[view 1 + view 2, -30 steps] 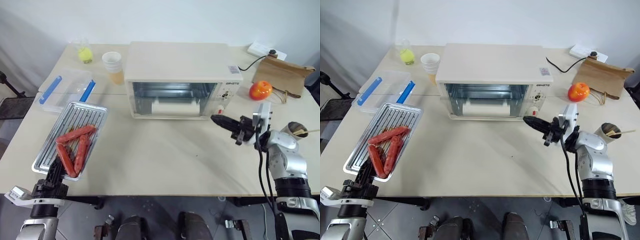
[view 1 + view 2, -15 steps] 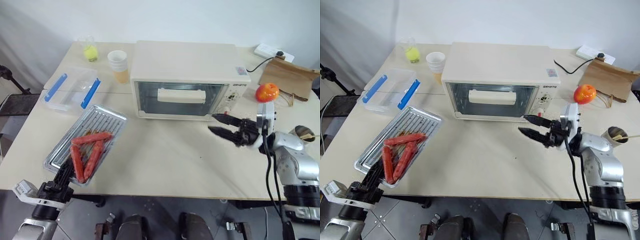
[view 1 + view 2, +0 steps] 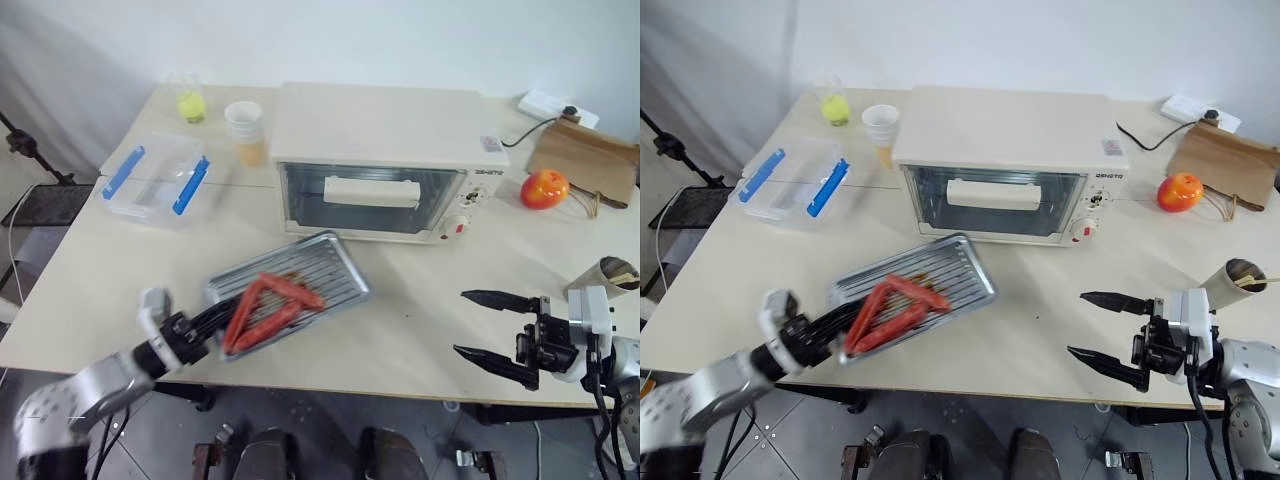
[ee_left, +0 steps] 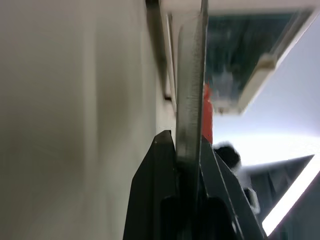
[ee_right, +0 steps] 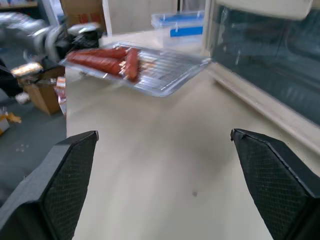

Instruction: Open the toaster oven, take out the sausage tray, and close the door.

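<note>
The cream toaster oven (image 3: 385,130) stands at the back of the table, its glass door (image 3: 370,200) shut and the bar handle (image 3: 372,190) level. In front of it is the silver sausage tray (image 3: 300,285) with three reddish sausages (image 3: 265,310), turned slantwise. My left gripper (image 3: 205,325) is shut on the tray's near-left edge; in the left wrist view its black fingers (image 4: 160,190) clamp the metal rim (image 4: 189,100). My right gripper (image 3: 485,325) stands wide open near the table's front right edge, nothing between its fingers (image 5: 65,190).
A clear plastic box with blue clips (image 3: 160,178), stacked paper cups (image 3: 246,130) and a glass (image 3: 190,100) sit at the back left. At the right are an orange fruit (image 3: 544,188), a brown paper bag (image 3: 585,155), a power strip (image 3: 550,103) and a cup (image 3: 608,275).
The left gripper swung the sausage tray right, from the table's left edge to in front of the oven. The right gripper opened wide and drew back from the oven. The door went from ajar to shut.
</note>
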Controlling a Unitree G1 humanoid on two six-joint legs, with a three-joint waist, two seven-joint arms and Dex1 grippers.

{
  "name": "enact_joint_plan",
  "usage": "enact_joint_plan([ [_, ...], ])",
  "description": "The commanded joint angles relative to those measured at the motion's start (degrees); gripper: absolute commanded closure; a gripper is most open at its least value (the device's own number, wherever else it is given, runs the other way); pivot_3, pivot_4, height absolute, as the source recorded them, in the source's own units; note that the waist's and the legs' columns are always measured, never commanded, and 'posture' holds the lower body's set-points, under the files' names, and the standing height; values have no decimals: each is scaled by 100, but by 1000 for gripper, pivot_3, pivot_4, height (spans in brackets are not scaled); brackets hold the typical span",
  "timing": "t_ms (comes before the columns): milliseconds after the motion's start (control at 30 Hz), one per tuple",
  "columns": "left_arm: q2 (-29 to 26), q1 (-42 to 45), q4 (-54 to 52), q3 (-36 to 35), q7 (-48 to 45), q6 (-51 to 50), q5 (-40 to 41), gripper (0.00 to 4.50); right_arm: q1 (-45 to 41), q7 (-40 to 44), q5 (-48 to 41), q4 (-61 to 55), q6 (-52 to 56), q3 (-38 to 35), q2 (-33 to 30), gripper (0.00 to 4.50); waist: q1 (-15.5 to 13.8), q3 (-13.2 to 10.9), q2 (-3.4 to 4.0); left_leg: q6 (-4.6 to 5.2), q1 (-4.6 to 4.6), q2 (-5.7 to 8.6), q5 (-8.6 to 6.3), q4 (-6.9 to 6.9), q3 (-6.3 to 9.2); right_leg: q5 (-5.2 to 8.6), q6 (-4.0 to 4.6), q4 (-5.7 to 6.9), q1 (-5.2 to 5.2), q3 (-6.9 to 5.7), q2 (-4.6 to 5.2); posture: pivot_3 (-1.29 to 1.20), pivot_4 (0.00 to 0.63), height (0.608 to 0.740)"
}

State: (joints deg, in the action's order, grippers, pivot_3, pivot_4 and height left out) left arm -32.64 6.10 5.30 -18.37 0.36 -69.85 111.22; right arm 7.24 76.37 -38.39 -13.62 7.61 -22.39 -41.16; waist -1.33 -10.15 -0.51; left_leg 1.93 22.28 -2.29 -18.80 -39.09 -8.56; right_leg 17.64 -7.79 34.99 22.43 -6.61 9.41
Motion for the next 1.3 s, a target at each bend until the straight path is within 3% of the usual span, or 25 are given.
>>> enact_joint_plan([
  [33,-48,567,440,609,-164,-326,-87,4500,269,-114,-36,-316,-139,-411,-107,44,4,1,1,0,0,2,0,1,-1,-1,-2,8,0,2,0,0,150,740],
  [233,171,1621,1233,1321,-560,-764,-1221,4500,754,-540,-139,-911,14,-776,-78,44,-55,8,13,6,-5,39,10,2,4,-4,-7,4,-2,1,-2,0,150,740],
  [467,655,2094,1608,1637,-1008,-826,-2630,4500,1085,-864,-219,-1289,172,-999,-84,44,-228,24,41,9,-10,45,12,2,12,-10,-19,-8,-15,29,23,0,150,740],
  [667,960,2304,1820,1634,-1107,-1096,-3498,4500,1115,-1077,-316,-1474,280,-1004,-90,44,-335,65,110,3,-38,62,-12,3,25,-28,-49,-63,-79,22,40,0,150,740],
  [1067,1447,2480,1945,1323,-1128,-1264,-4680,4500,1279,-910,-316,-1328,133,-958,-43,44,-347,98,160,20,-110,76,-36,20,22,-36,-63,-106,-163,20,58,0,150,740],
  [1100,1454,2470,1918,1332,-1181,-1232,-4791,3828,1302,-866,-308,-1297,113,-957,-44,0,-346,98,160,21,-116,76,-37,22,24,-37,-66,-113,-172,15,59,0,150,740],
  [1300,1519,2321,1374,1111,-1450,-1227,-4977,1984,1377,-628,-264,-1065,-33,-926,-29,0,-330,94,153,17,-109,76,-45,24,23,-40,-71,-124,-169,15,60,0,150,740],
])
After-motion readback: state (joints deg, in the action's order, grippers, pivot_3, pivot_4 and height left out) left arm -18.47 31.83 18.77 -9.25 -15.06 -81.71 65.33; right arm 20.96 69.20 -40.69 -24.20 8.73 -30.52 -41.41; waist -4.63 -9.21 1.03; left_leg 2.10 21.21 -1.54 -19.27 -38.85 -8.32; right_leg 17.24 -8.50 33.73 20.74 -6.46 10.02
